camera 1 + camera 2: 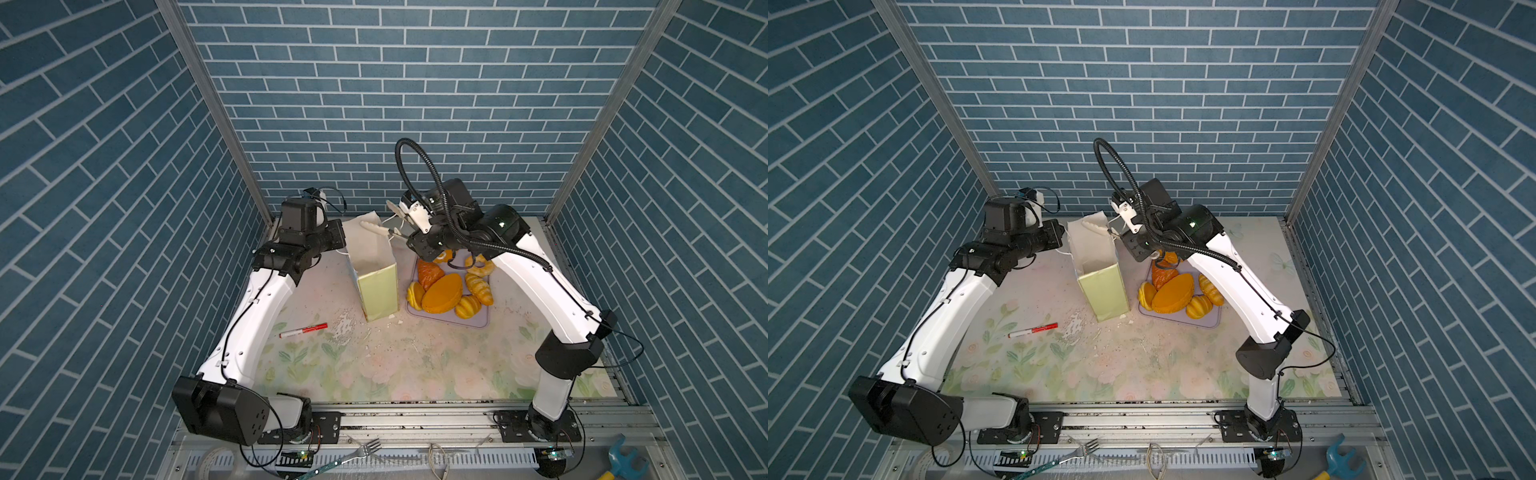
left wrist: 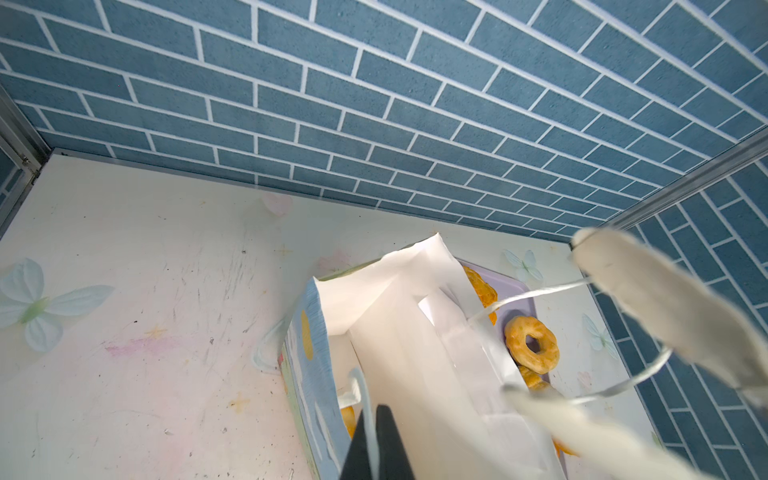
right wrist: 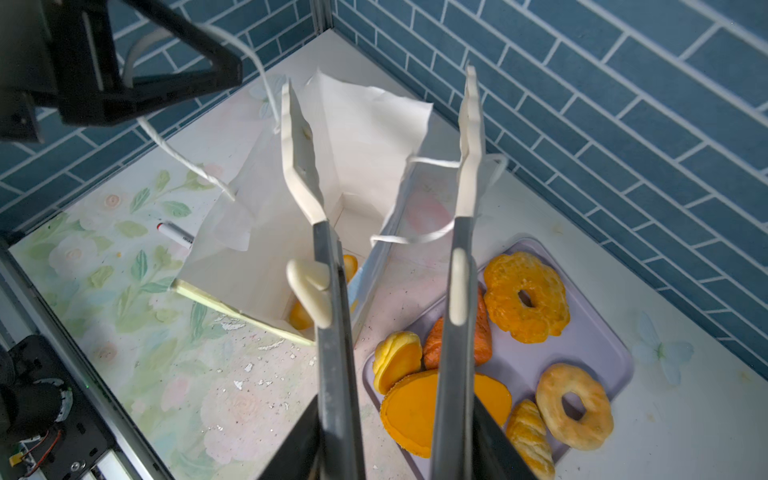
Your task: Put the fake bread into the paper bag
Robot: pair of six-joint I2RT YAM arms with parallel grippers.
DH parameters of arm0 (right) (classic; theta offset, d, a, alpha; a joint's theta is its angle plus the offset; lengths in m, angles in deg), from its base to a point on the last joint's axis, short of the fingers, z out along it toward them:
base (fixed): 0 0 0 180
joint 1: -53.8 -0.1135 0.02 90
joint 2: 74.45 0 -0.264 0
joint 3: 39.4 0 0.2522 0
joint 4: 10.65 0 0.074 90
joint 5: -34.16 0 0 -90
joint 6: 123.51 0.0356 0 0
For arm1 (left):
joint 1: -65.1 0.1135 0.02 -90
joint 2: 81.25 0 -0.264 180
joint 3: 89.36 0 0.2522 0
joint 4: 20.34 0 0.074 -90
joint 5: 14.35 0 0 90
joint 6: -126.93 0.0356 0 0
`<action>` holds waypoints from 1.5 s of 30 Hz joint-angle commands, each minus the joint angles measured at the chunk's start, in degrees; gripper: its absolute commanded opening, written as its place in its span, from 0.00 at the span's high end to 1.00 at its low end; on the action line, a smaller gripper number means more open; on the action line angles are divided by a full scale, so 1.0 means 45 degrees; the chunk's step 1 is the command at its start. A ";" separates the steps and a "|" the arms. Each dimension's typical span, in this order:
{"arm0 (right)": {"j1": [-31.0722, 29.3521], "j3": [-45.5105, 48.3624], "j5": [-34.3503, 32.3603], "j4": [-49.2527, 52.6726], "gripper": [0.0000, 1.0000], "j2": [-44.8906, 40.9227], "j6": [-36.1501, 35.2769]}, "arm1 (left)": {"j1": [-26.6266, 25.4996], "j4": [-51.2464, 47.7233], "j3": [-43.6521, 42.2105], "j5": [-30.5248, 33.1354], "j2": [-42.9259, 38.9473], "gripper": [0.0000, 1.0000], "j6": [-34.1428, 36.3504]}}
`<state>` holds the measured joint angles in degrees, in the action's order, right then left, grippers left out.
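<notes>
Release step looks done to us: right gripper [image 3: 378, 83] hangs over paper bag [image 1: 376, 286], jaws apart, empty; one bread pc [image 3: 299, 318] lies at its bottom. Left gripper [image 3: 220, 70] pinches cord handle [image 3: 183, 158]. Rest of fake bread [image 1: 442, 293] sits on lilac tray [image 3: 598, 340]; next we need a firm grab there.

bright even light, edges warped, foregrnd blurry

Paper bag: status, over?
Left gripper shut on paper bag's cord handle. Right gripper open, empty, over bag mouth. Pastry inside; rest on lilac tray. Other handle crosses right finger.
</notes>
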<state>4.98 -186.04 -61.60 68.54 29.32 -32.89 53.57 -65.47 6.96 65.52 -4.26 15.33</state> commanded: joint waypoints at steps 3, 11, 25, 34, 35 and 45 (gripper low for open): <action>0.1121 0.1243 -0.0828 -0.0690 0.51 -0.2109 0.0403 | 0.0008 -0.0038 -0.0115 0.0025 -0.0213 0.94 0.0114; 0.3382 0.4609 -0.0560 -0.1719 0.51 -0.4357 0.1173 | 0.0005 -0.0193 0.0059 -0.0006 -0.0106 0.94 0.0222; 0.6032 0.8806 0.2258 -0.2468 0.51 -0.3921 0.2625 | 0.0013 -0.0517 0.0535 -0.0200 0.0252 0.94 0.0528; 0.6043 0.9641 0.3298 -0.2176 0.50 -0.3084 0.3042 | 0.0017 -0.0702 0.0681 -0.0170 0.0318 0.94 0.0811; 0.6036 0.9775 0.3386 -0.2138 0.49 -0.3060 0.3098 | 0.0004 -0.0710 0.0690 -0.0170 0.0323 0.93 0.0817; 0.6042 1.1608 0.3974 -0.1748 0.47 -0.3648 0.3650 | 0.0008 -0.0775 0.0695 -0.0207 0.0370 0.93 0.0957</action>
<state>32.11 -135.02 -45.49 59.77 15.53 -18.77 53.57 -68.08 8.51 65.10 -3.32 18.72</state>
